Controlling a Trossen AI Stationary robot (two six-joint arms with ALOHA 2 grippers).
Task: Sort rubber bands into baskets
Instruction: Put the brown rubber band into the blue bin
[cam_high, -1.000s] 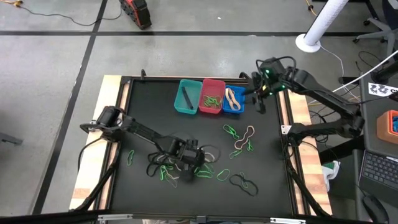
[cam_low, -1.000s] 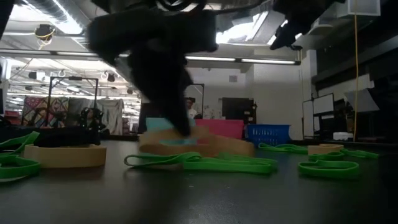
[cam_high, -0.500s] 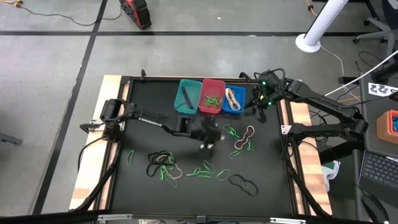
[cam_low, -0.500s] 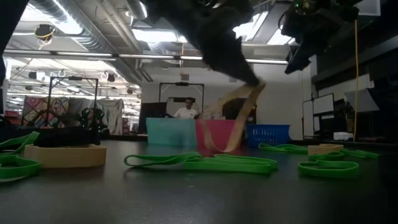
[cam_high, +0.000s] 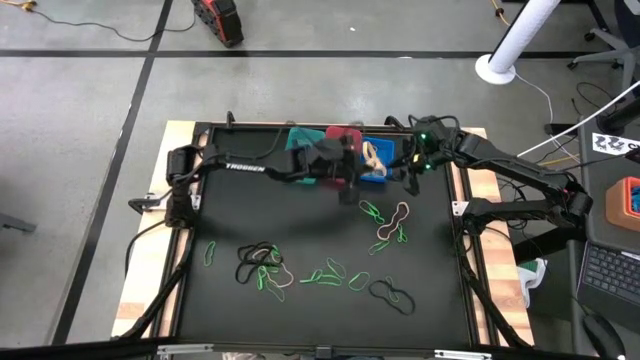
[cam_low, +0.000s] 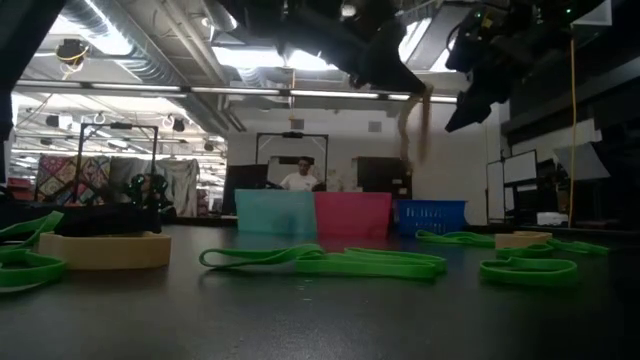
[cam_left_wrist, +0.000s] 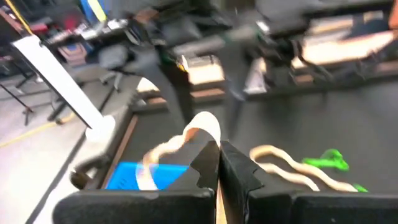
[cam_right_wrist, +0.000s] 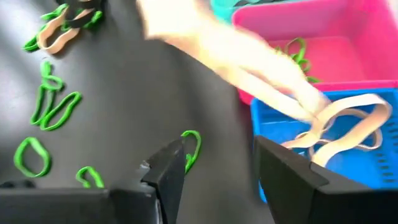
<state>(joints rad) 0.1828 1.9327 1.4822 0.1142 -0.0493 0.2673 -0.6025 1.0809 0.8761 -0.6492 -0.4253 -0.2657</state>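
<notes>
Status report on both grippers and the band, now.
Left gripper shut on a tan band, by the blue basket. Right gripper open, empty, beside that basket. More bands loose on the table. Nothing in the way.

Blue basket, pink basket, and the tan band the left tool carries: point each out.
blue basket (cam_right_wrist: 348, 163), right wrist view, inner floor.
pink basket (cam_right_wrist: 348, 37), right wrist view, inner floor.
tan band (cam_low: 412, 125), low view, hanging loop's middle.

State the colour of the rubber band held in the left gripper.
Tan: the rubber band hanging from the left gripper, clearest in the low view.
</notes>
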